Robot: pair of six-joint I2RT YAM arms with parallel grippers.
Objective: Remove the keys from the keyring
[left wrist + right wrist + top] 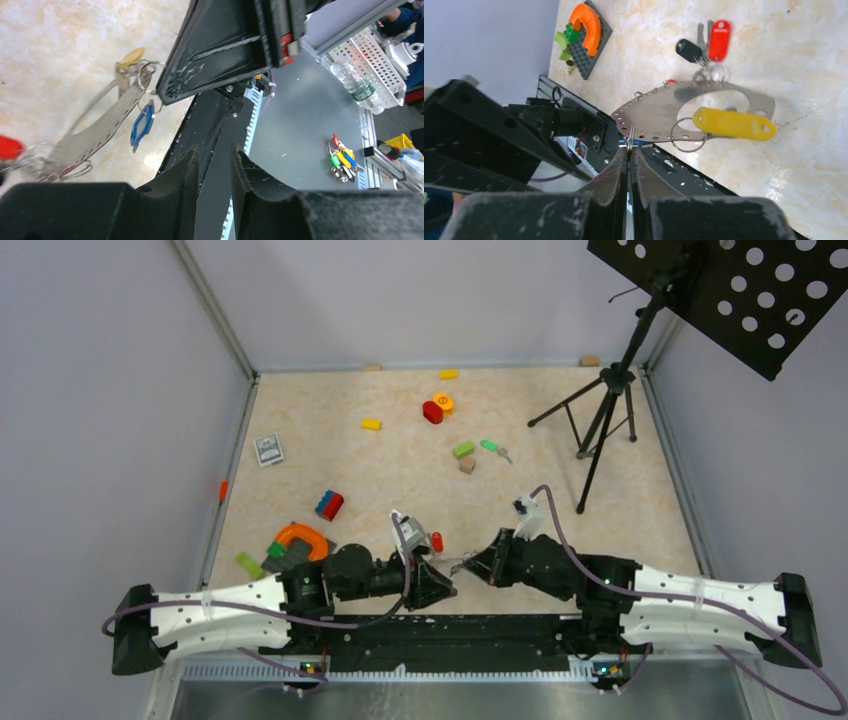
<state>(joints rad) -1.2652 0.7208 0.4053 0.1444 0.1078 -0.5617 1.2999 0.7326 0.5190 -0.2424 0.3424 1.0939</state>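
Beige tabletop (400, 460) backs the keyring (649, 115), long axis running left-right.

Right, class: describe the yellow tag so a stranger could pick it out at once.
Find the right gripper, pinching the grey perforated keyring. Across that loop's opening lies the yellow tag, hung on a wire ring. It is the only yellow piece on the keyring, set apart from the red tag and black tag clustered at the loop's far end.
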